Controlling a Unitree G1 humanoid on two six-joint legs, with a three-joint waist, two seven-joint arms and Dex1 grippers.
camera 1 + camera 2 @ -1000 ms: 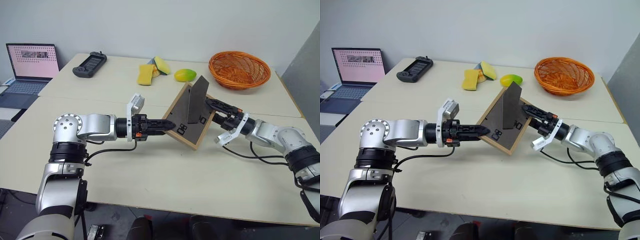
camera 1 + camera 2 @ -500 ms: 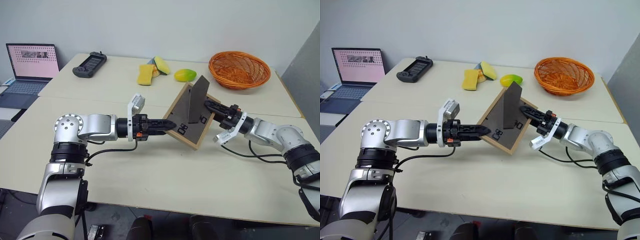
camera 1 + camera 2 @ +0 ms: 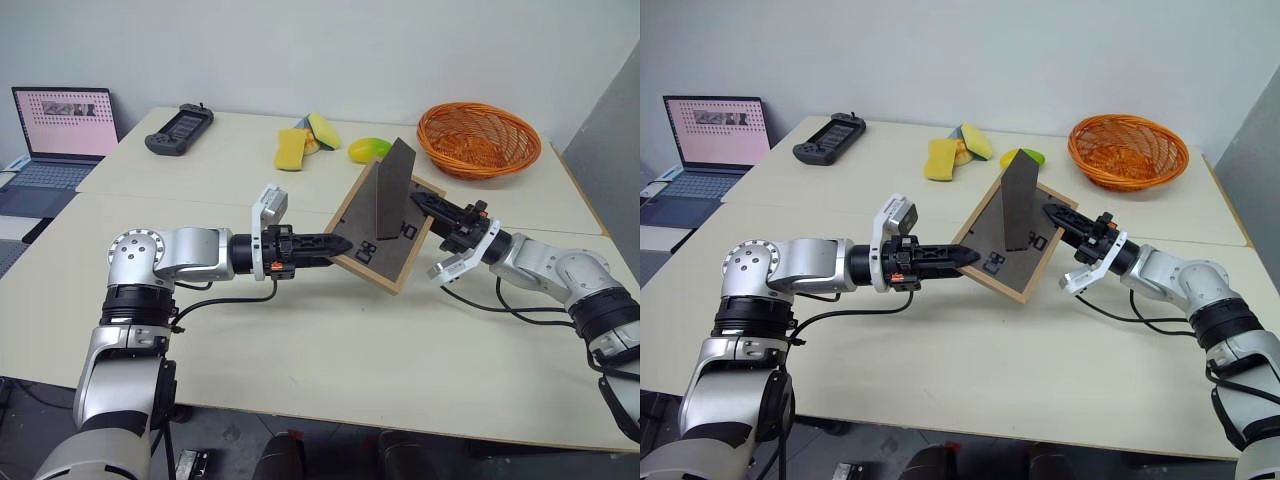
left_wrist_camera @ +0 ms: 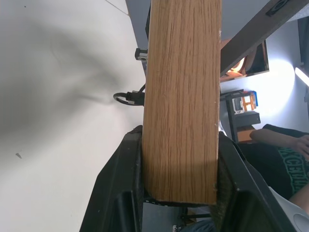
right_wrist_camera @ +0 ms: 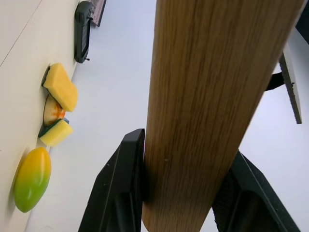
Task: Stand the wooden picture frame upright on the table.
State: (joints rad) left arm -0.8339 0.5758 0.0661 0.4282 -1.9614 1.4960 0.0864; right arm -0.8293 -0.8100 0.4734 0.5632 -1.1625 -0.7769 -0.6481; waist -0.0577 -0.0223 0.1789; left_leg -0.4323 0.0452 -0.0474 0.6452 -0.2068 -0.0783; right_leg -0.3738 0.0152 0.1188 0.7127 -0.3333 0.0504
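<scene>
The wooden picture frame (image 3: 392, 250) hangs tilted over the middle of the table (image 3: 300, 340). Its dark grey back faces me and the triangular stand (image 3: 392, 190) is folded out. The left gripper (image 3: 340, 243) comes in level from the left and is shut on the frame's left edge. In the left wrist view the light-wood edge (image 4: 181, 96) sits clamped between both black fingers (image 4: 128, 183). From the right, the right gripper (image 3: 425, 203) is shut on the frame's upper right edge (image 5: 203, 96), which sits between its fingers (image 5: 128, 183). The painted front is hidden.
An orange wicker basket (image 3: 480, 138) stands at the back right. A yellow-green mango (image 3: 369, 150) and yellow sponges (image 3: 295, 148) lie just behind the frame. A black game controller (image 3: 180, 128) and an open laptop (image 3: 62, 125) are at the back left.
The right gripper's fingers, open around the frame's right edge before, have shut on it. The frame has tipped slightly higher. The left gripper has kept its grip and place.
</scene>
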